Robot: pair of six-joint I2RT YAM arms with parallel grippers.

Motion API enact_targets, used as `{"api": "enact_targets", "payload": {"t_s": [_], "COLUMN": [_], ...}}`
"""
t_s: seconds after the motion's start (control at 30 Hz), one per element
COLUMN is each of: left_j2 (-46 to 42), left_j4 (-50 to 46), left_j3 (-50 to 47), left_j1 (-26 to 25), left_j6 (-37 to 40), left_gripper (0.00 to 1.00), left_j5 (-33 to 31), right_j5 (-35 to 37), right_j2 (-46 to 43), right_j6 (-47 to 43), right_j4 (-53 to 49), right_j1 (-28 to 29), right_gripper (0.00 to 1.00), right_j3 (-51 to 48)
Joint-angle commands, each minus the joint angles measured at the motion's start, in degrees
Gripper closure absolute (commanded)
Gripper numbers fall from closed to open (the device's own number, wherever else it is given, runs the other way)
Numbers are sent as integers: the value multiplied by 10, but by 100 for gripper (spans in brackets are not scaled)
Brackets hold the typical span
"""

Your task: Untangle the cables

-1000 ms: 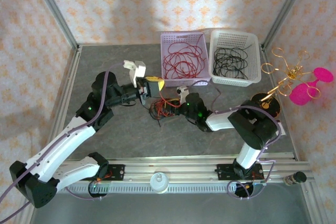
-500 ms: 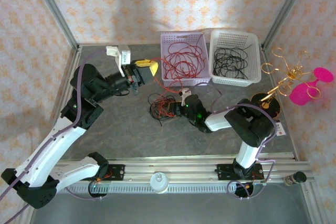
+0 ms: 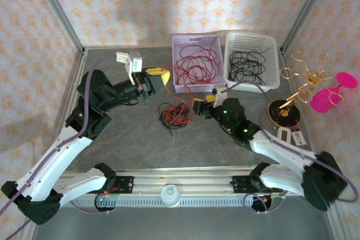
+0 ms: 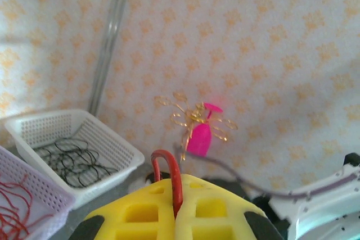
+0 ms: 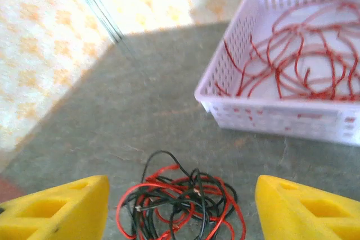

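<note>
Cables (image 3: 173, 114), a red-and-black tangle, are lying on the table (image 3: 129, 139) just ahead of the right gripper (image 5: 181, 186), whose fingers (image 5: 62, 206) are standing wide apart and framing it. The left gripper (image 3: 163, 75) is clamping one red cable (image 4: 167, 164) beside the lavender basket (image 3: 194, 37), farther from the tangle than the right.

The cables (image 3: 173, 114) lie mid-frame on the tabletop (image 3: 129, 139), left tool (image 3: 160, 75) up-left of them, right tool (image 3: 203, 105) just right; left basket (image 3: 194, 37) and right basket (image 3: 251, 35) stand side by side behind.

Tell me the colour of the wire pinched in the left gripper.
The wire is red, seen best in the left wrist view between the yellow pads.
</note>
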Motion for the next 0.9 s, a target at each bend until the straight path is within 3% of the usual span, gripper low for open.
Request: {"api": "enact_targets", "payload": {"t_s": [0.0,0.07,0.17,0.27,0.33,0.5,0.7,0.87], "left_j2": [-13,-13,-10,-6,-7,-9,-2,-2], "left_j4": [-26,-53,-63,-76,-80,-95,-77,-65], "left_j3": [-14,-12,-18,-23,-25,-15,-15,-23], "left_j1": [-6,-6,-6,-7,-6,-6,-7,-7], "left_j6": [25,41,54,65,72,71,58,47], "left_gripper": [100,100,100,100,100,100,100,100], "left_j5": [43,45,114,132,119,4,32,43], "right_j5": [-30,-54,-169,-262,-303,-410,-409,-241], "right_j2": [-66,-85,-78,-51,-34,-39,-48,-39], "right_j6": [-38,-59,-97,-106,-100,-99,-141,-134], "right_j4": [-148,-194,-231,-230,-220,-199,-211,-190], "right_j1": [-9,-10,-10,-9,-7,5,23,24], "right_gripper": [30,29,28,28,30,42,42,39], "right_j3": [68,116,181,224,241,243,239,239]}}
